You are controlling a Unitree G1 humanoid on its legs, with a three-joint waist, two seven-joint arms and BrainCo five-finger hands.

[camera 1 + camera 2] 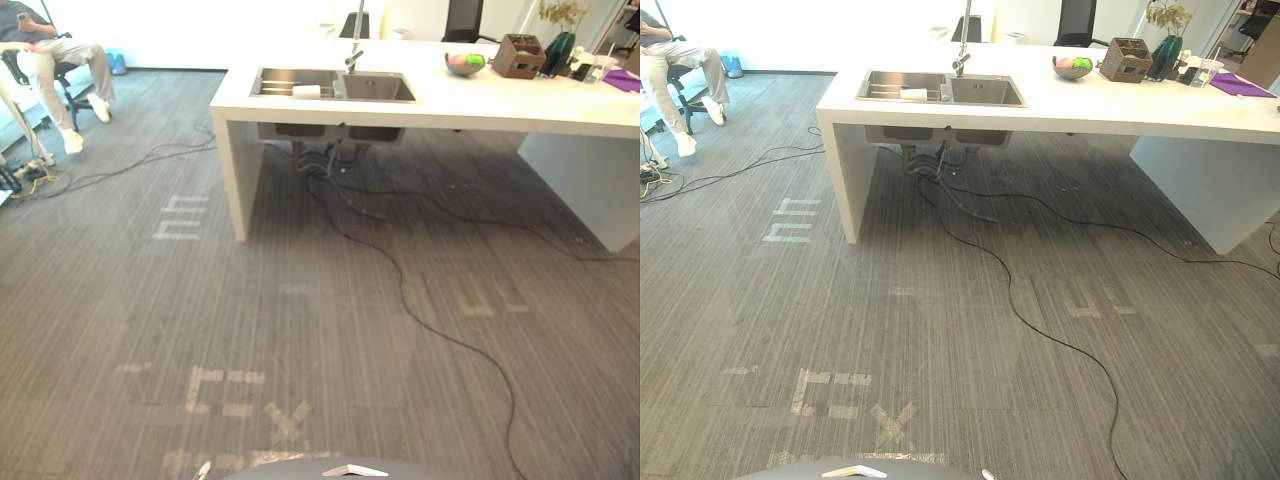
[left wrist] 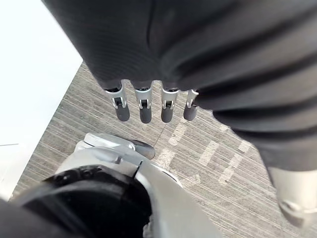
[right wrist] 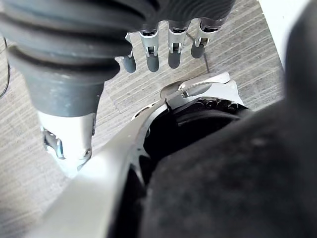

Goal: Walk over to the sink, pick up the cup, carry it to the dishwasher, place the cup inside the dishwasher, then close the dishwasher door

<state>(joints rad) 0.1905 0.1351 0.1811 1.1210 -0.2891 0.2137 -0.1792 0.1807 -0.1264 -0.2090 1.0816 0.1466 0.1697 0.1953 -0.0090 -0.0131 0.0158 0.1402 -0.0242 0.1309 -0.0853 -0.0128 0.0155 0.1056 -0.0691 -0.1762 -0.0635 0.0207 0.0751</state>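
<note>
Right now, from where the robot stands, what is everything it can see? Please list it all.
counter: one, white, straight ahead
sink: one, steel, two basins, in the counter's left end
cup: one, white, in the left basin
faucet: one, silver, behind the basins
fruit bowl: one, green and pink inside, right of the sink
box: one, brown, right of the bowl
vase: one, dark green, beside the box
cloth: one, purple, counter's far right
carpet: grey, striped, the floor
tape marks: several, pale, on the carpet
person: one, seated, far left
left hand: fingers straight, holding nothing, above the carpet
right hand: likewise
</note>
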